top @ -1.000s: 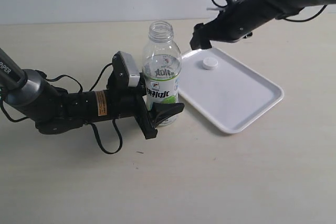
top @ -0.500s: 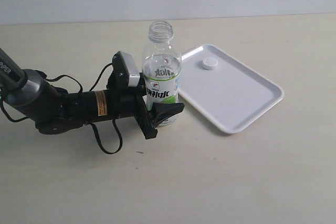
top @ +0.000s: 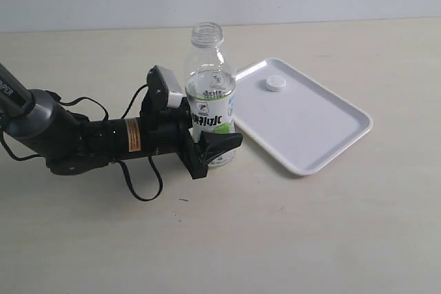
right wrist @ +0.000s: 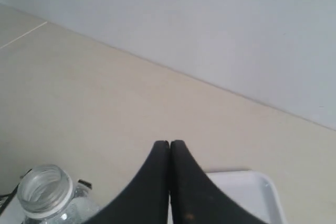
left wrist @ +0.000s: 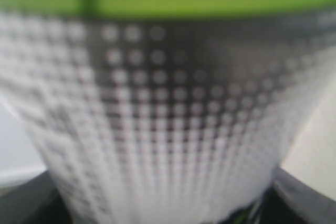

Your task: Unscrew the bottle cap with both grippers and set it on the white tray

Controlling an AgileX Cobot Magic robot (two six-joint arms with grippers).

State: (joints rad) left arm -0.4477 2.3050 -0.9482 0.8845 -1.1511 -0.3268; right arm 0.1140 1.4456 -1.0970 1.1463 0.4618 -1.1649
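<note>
Bottle cap is lying flat on the white tray, off the bottle and well apart from its open neck. The tray is sitting on the bench just beside the bottle. The left end effector is clamping the bottle's lower body and holding it upright; the left wrist view is showing only blurred label. The right end effector is hanging high above the bottle with its fingers pressed together and nothing between them. Judging by this, the placing step is looking finished and the task is nearing its end. What is remaining is probably the left end effector letting go of the bottle, parting gently and backing straight away so the bottle is not tipping.
</note>
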